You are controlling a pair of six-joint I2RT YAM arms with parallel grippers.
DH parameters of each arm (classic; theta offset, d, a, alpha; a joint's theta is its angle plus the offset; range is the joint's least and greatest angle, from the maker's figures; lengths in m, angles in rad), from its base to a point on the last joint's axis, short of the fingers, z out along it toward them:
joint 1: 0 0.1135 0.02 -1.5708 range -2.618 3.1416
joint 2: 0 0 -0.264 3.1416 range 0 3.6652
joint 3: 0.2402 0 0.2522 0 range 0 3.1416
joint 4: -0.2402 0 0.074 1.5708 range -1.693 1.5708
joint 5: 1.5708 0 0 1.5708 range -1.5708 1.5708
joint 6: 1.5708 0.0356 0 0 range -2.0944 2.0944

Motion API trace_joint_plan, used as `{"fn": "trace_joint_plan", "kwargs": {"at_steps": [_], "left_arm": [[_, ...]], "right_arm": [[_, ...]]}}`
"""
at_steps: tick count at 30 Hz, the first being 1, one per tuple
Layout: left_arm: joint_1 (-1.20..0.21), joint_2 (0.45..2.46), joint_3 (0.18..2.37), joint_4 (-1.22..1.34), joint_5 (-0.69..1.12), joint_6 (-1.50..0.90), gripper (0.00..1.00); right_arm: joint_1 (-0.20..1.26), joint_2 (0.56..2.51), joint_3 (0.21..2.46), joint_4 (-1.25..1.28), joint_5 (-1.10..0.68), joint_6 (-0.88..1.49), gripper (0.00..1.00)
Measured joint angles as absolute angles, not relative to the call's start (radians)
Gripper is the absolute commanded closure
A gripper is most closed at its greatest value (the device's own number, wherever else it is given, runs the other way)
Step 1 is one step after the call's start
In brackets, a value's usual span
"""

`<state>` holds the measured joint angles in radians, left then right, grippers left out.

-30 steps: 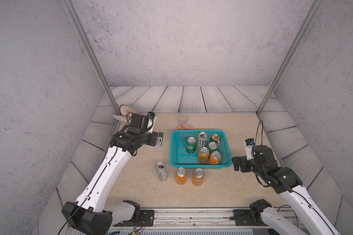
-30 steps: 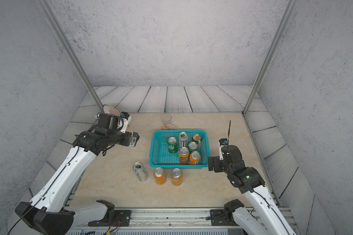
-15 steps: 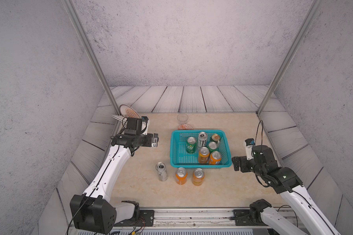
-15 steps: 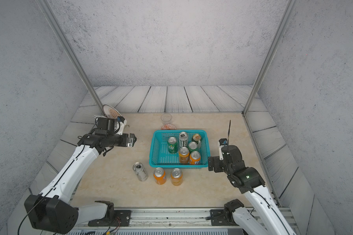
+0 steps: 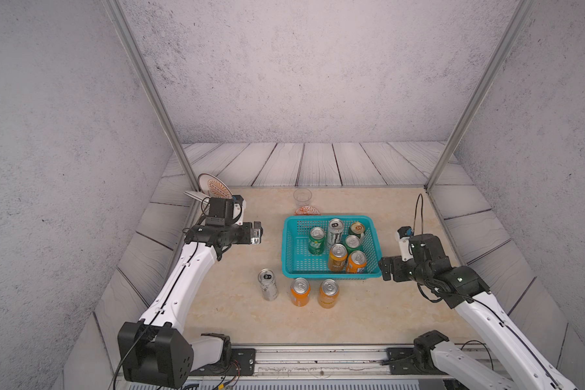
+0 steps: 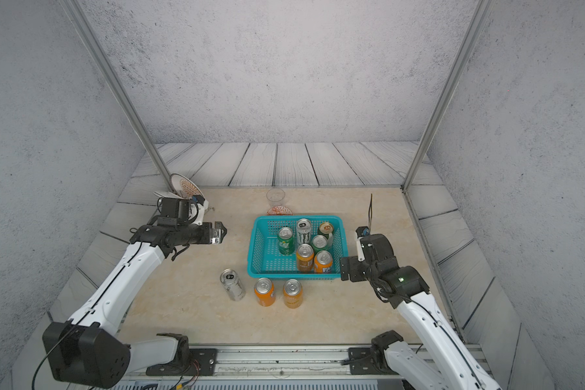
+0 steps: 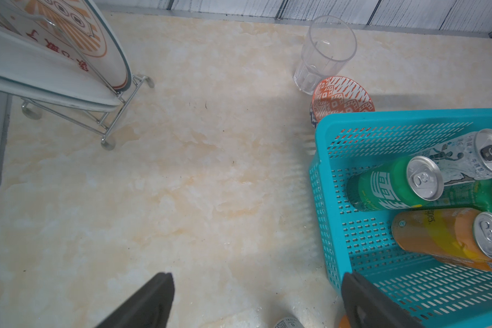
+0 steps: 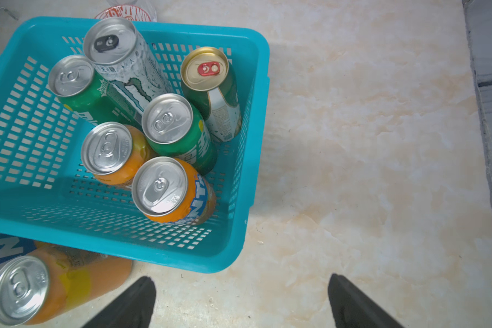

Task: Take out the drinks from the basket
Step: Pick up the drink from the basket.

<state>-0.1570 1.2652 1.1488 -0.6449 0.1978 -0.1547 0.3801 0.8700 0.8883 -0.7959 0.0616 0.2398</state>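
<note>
Teal basket (image 5: 296,260), six cans (image 5: 337,257) inside, three outside.

Left end effector (image 5: 257,233) and right end effector (image 5: 385,268), both raised and pointing inward from opposite sides, jaws spread wide, each gripping nothing

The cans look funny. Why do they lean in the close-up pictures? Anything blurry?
Right wrist view: its wide lens splays the cans outward; both top views show them upright in the basket. Left wrist view: the dark fingers look soft, too near.
</note>
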Motion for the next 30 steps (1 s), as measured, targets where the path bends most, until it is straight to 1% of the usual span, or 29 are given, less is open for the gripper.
{"fn": "trace_joint_plan", "kwargs": {"at_steps": [7,16,21,30], "left_arm": [[-0.155,1.265,1.144,-0.636,0.214,-0.164,0.01],[-0.144,1.285,1.131,-0.620,0.250,-0.185,0.01],[-0.135,1.335,1.131,-0.629,0.271,-0.187,0.01],[-0.130,1.338,1.131,-0.632,0.283,-0.188,0.01]], "right_arm": [[0.380,1.026,0.997,-0.754,0.008,0.214,0.01],[0.390,1.347,1.274,-0.747,-0.067,0.206,0.01],[0.427,1.488,1.423,-0.751,-0.070,0.205,0.01],[0.508,1.683,1.621,-0.785,-0.045,0.179,0.03]]}}
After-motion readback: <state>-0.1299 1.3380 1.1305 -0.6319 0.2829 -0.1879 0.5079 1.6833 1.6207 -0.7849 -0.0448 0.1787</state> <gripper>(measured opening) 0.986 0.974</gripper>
